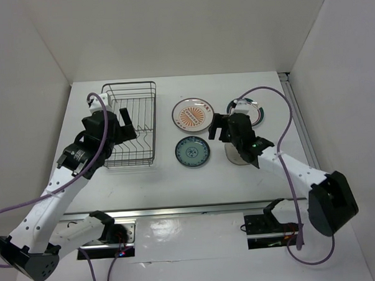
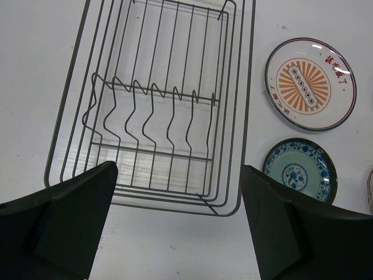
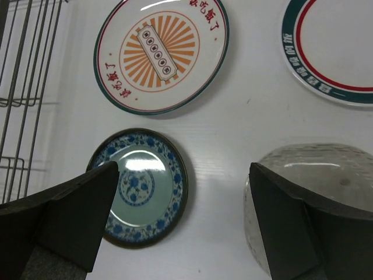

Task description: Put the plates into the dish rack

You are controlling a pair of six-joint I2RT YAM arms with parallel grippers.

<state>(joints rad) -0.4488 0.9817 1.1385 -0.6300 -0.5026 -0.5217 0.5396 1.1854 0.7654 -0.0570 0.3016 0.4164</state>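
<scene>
The dark wire dish rack stands at the back left and holds no plates; it also shows in the left wrist view. The white plate with the orange sunburst lies flat right of the rack. The blue-teal plate lies in front of it. The clear greyish plate lies partly under my right arm. My left gripper is open and empty above the rack's near end. My right gripper is open and empty, above the table between the blue-teal and clear plates.
A fourth plate, white with a green and red rim, lies at the back right, partly hidden by my right arm. White walls close the table on the left, back and right.
</scene>
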